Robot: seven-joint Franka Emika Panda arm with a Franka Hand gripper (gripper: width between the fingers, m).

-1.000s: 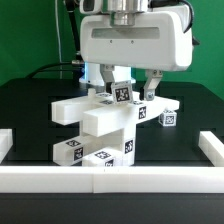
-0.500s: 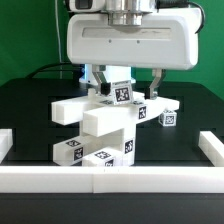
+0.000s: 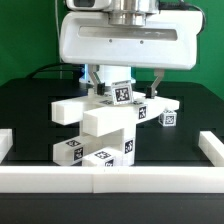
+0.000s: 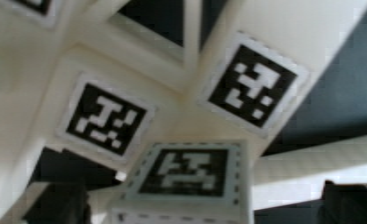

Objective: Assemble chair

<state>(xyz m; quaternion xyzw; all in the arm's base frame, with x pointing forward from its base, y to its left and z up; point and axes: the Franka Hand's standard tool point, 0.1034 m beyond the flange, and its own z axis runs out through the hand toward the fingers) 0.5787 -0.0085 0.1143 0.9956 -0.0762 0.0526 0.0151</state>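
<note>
- The chair (image 3: 105, 125) lay as a heap of white blocky parts in the middle of the bench (image 3: 30, 110), well inside the rail.
- The bench top was matt black, bounded at the front and on both sides by a white border rail (image 3: 150, 178).
- A plain green wall (image 3: 20, 40) closed the room behind.
- The gripper (image 3: 126, 90) hung over the heap, released and grasping nothing, its fingers straddling the topmost tagged block.
- The wrist view was filled with white faces and blurred black-and-white tags (image 4: 109, 118).

Bright, even light — wrist view close, blurred
</note>
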